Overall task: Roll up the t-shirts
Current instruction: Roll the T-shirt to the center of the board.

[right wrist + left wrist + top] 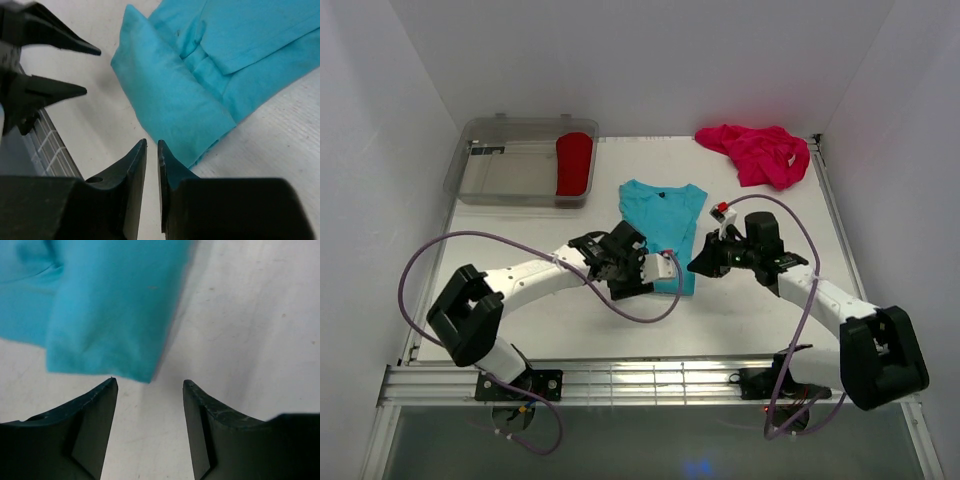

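Observation:
The turquoise t-shirt lies flat mid-table with its collar to the far side and its near end turned over into a thick fold. My left gripper hovers at the fold's near left corner; it is open with only bare table between its fingers. My right gripper sits just off the fold's near right corner. Its jaws stand a thin slit apart and hold nothing. The left gripper's fingers also show in the right wrist view. A magenta-pink t-shirt lies crumpled at the far right. A red t-shirt lies rolled in the bin.
A clear plastic bin stands at the far left. White walls close in the table on three sides. A metal rail runs along the near edge, and purple cables loop from both arms.

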Tool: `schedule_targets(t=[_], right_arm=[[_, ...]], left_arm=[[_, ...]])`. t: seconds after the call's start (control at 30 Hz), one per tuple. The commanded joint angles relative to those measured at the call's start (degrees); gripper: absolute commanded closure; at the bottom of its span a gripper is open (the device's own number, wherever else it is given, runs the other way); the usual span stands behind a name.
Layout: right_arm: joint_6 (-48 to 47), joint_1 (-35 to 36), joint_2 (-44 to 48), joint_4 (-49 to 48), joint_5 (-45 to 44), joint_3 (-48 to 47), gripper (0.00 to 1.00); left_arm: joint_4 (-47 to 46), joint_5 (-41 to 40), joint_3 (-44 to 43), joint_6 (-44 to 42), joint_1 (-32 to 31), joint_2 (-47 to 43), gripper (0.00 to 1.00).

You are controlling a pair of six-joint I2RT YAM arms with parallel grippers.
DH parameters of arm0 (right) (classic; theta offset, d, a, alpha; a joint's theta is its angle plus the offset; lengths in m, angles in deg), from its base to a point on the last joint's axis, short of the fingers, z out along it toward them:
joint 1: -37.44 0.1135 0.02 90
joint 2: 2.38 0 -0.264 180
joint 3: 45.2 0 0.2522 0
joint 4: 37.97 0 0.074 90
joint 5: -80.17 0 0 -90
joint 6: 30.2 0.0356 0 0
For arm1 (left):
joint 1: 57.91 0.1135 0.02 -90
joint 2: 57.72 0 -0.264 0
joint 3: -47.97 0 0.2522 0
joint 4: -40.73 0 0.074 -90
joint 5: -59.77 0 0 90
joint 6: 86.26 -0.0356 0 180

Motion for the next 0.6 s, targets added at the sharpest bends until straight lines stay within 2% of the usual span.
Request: schedule_targets(t=[0.0,0.1,0.17,0.37,0.57], right_arm=[[4.78,0.16,-6.57,-7.18,5.24,-1.11,0.79],[5.49,0.25,-12.72,-6.14,6.48,-4.0,0.81],[2.95,0.16,-15.79,-1.59,4.64,-6.63,0.82],[0.92,0.16,-19.76,0.64,2.96,-8.76,0.82],[0.39,0.25,-22.4,1.25,3.49,-11.13,0.81]], left_arm=[[-7.38,-5.18,2.42,-6.71,-3.68,1.28,0.34],[-10.99,-5.36,2.24,-10.49,-4.03,1.99,0.33],[-11.62,-3.61,3.12,-12.77,-4.03,2.08,0.33],[-13.98,-2.27,8.48,-16.04,-5.08,4.79,0.33],[-14.43,-4.21,7.6,-16.92,-4.91,8.22,0.31]])
